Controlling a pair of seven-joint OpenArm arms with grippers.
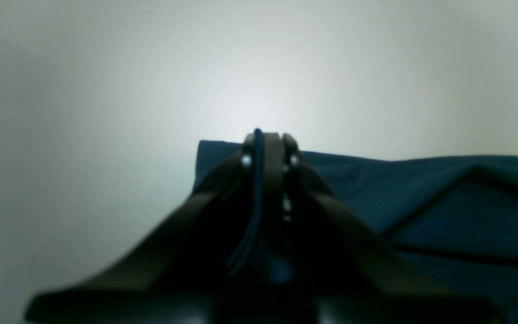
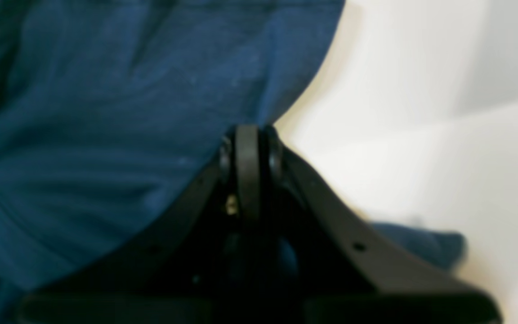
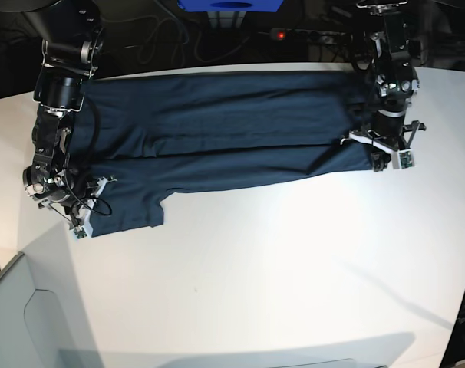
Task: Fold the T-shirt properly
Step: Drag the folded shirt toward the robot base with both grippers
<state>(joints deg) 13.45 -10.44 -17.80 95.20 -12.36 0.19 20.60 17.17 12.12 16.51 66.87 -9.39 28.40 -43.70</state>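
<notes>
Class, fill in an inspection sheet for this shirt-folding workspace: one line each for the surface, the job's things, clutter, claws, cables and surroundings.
Surface: white table, bare in front of the cloth.
Job's things: dark navy T-shirt spread as a long band across the far half, a sleeve flap at its near corner on the base view's left.
Clutter: nothing seen.
Claws: left claw shut on the T-shirt, a thin blue fold showing between its fingers; right claw shut at the cloth's edge, hold not clear.
Cables: thin wires loop at the right wrist; dark cords lie behind the table.
Surroundings: blue box and a red-lit power strip beyond the far edge.
</notes>
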